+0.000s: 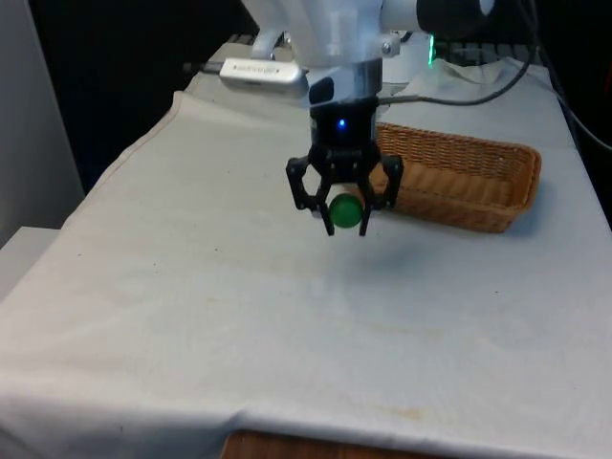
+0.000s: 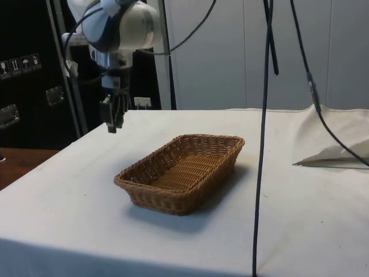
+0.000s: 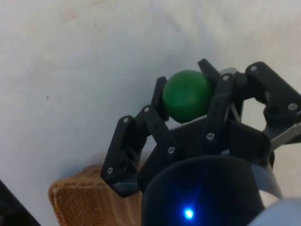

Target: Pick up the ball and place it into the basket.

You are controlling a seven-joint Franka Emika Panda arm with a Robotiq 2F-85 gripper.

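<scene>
A green ball (image 1: 345, 210) hangs in the air, held between the black fingers of my gripper (image 1: 345, 218), which is shut on it. The wrist view has the ball (image 3: 186, 95) pinched between both fingers above the white cloth. A long brown wicker basket (image 1: 459, 177) lies on the table at the front view's right, just behind and beside the gripper. From the side, the gripper (image 2: 113, 122) hovers well above the cloth, off the basket's (image 2: 181, 171) far left corner and not over its opening.
A white folded cloth (image 2: 331, 153) lies at the side view's right. Black cables (image 2: 264, 115) hang down in front of the side camera. The table's edge (image 1: 124, 158) runs along the front view's left.
</scene>
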